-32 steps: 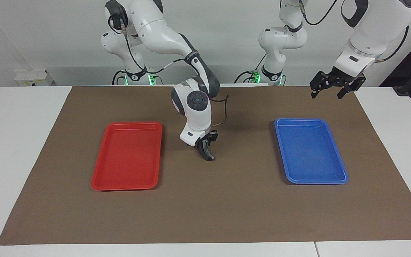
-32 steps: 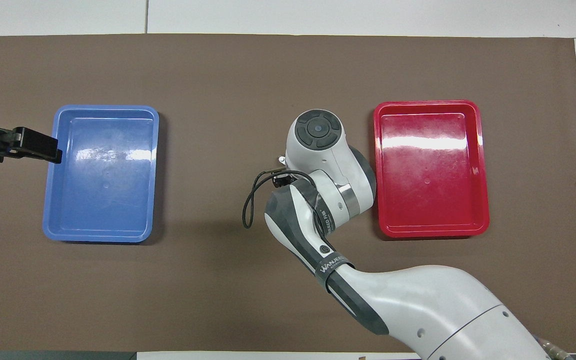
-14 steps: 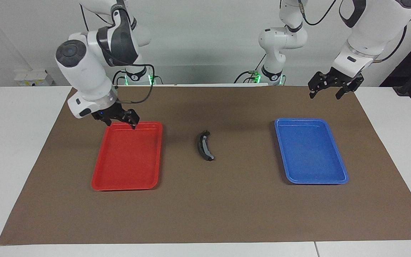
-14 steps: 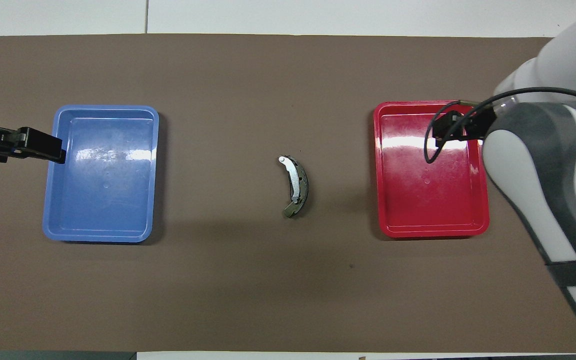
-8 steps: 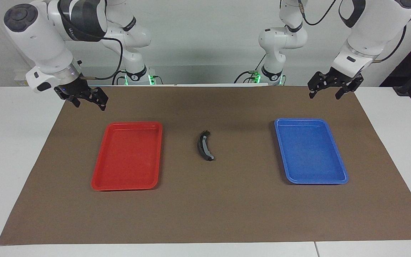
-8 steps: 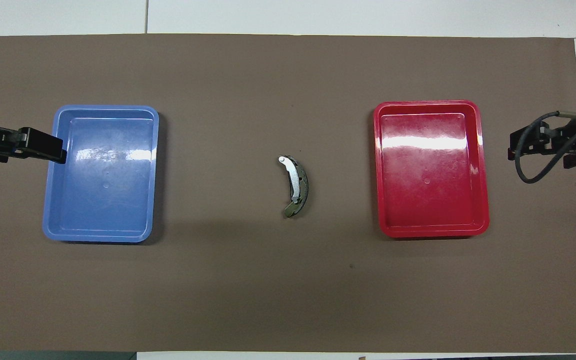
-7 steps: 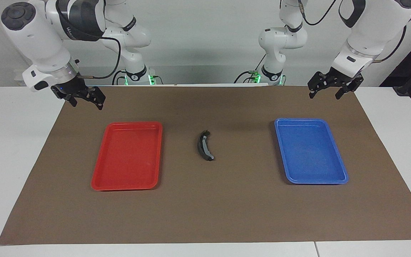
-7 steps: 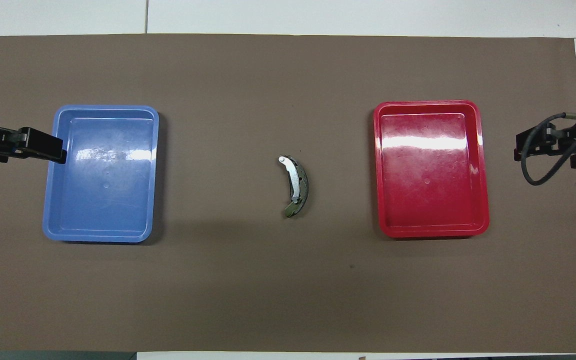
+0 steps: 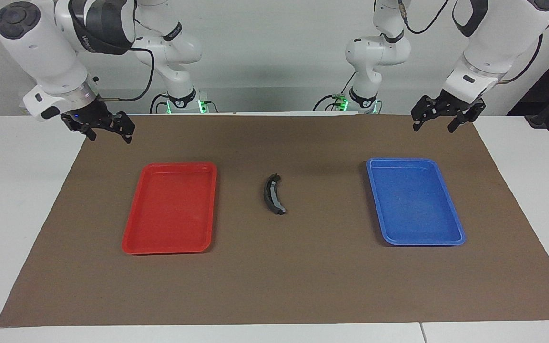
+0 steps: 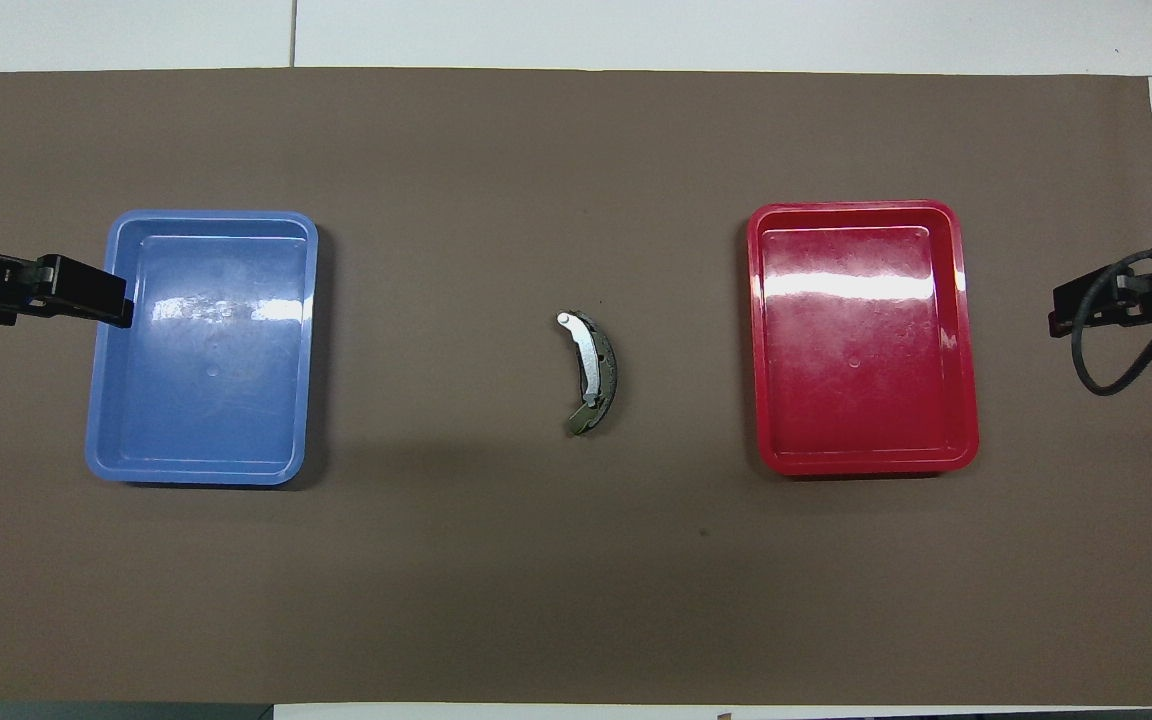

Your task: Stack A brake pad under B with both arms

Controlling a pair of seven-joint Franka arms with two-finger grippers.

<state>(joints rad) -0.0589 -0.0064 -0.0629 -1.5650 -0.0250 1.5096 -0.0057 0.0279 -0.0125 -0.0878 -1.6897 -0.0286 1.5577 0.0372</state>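
B (image 9: 273, 195), a slim black crescent pad with a greyish face, lies on the brown mat between the two trays; from above, B (image 10: 591, 372) shows a silvery strip along its inner curve. The A brake pad is hidden in both views. My right gripper (image 9: 108, 135) hangs open and empty over the mat's edge at the right arm's end, well away from B; it shows as a dark tip, the right gripper (image 10: 1071, 310), in the overhead view. My left gripper (image 9: 435, 126) waits open and empty above the mat's edge; seen from above, the left gripper (image 10: 86, 292) overlaps the blue tray's rim.
A red tray (image 9: 134, 240) lies empty toward the right arm's end and a blue tray (image 9: 453, 238) lies empty toward the left arm's end. The brown mat (image 9: 274, 286) covers most of the white table.
My right gripper let go of B at the mat's centre, rose, and swung over the red tray out to the mat's edge. B stays put. The left arm has not moved.
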